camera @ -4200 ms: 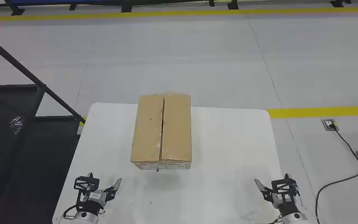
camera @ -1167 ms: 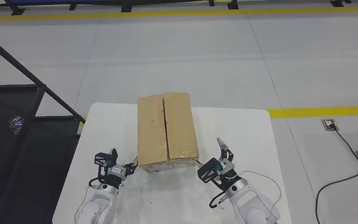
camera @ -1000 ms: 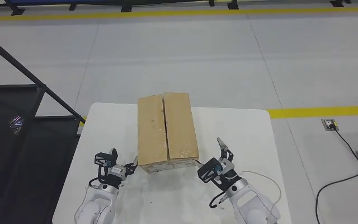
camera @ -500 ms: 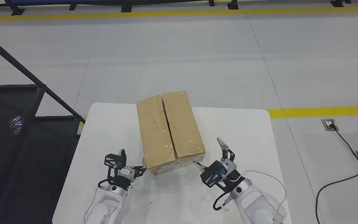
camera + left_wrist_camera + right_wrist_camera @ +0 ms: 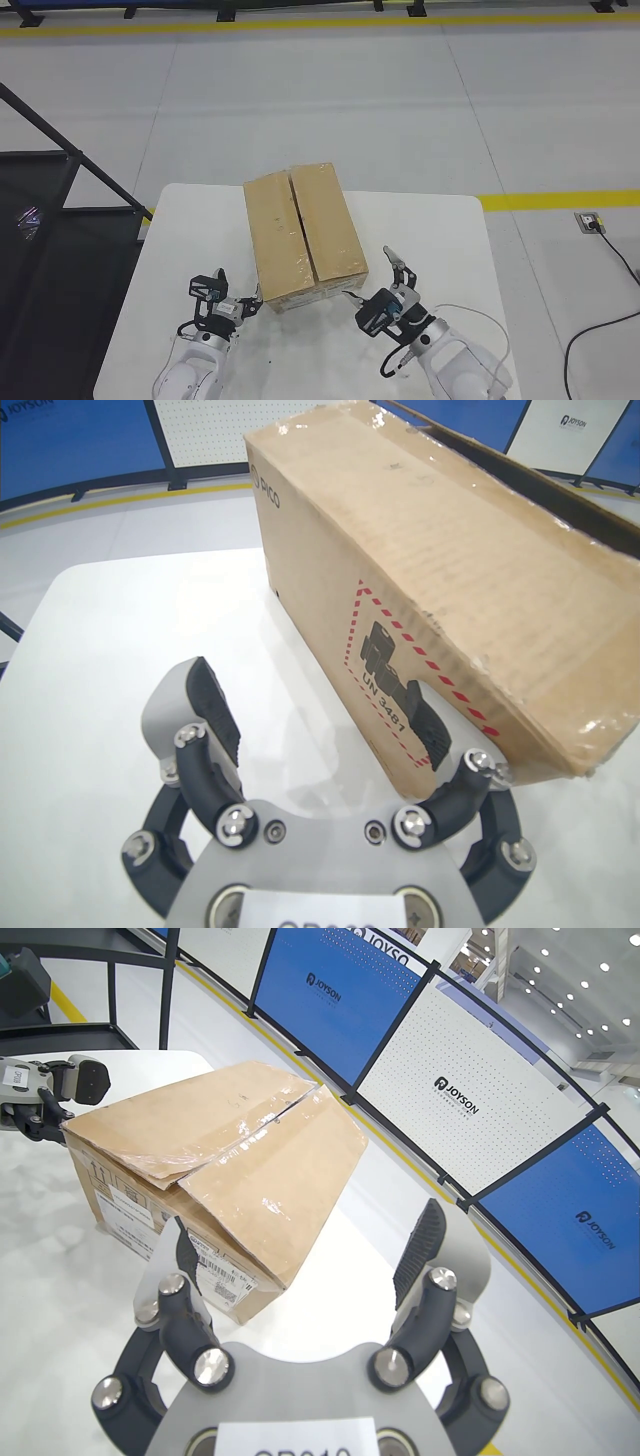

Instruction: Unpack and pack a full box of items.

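A brown cardboard box (image 5: 305, 235) lies on the white table (image 5: 430, 240), turned slightly askew, its top flaps slightly raised with a gap between them. My left gripper (image 5: 238, 303) is open at the box's near left corner. In the left wrist view, one of its fingers (image 5: 425, 730) rests against the long side of the box (image 5: 425, 565) and the other stands free. My right gripper (image 5: 372, 280) is open at the near right corner. In the right wrist view, the box (image 5: 215, 1148) has its labelled end toward my right gripper (image 5: 300, 1243), and the left gripper (image 5: 60, 1088) sits at the other end of that face.
The table's front edge lies just behind both arms. Bare table surface (image 5: 195, 230) runs along both long sides of the box. A black frame (image 5: 60, 150) stands off the table's left. Blue and white partition panels (image 5: 450, 1093) ring the room.
Both arms came in from the table's front corners to the box's near end. The box's near end has swung to the right. In the last half second almost nothing moved.
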Robot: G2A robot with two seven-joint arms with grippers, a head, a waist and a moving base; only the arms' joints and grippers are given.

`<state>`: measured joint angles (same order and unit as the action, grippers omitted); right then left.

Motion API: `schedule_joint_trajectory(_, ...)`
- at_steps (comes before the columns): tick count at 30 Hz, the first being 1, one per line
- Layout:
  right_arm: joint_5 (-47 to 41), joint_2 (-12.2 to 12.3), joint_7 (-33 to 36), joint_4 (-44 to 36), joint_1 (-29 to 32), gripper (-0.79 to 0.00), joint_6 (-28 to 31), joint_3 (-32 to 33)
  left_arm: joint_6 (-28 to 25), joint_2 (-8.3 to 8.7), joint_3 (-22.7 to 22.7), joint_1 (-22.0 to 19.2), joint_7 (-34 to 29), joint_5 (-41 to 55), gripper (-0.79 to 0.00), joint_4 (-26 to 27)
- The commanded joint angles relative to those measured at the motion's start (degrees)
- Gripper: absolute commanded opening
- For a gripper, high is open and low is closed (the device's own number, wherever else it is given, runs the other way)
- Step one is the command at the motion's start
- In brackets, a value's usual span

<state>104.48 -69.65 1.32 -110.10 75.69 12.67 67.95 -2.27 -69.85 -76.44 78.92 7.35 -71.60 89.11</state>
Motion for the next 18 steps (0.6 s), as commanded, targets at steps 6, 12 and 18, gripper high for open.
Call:
schedule_joint_trajectory(6, 0.0, 0.0, 0.0, 0.0, 0.0, 0.0, 0.01, 0.0, -0.01, -0.03, 0.1, 0.33, 0.01, 0.03, 0.0, -0.08)
schedule_joint_trajectory(12, 0.06, 0.05, -0.9, -0.25, 0.75, 0.0, -0.51, 0.47, 1.4, -0.38, 1.19, 1.14, 1.04, -0.75, 0.0, 0.3)
schedule_joint_trajectory(18, 0.63, 0.21, -3.0, -1.85, 3.04, 0.0, -3.05, 2.4, 2.91, -0.7, 1.61, 1.0, 1.43, -1.16, 0.0, 0.32)
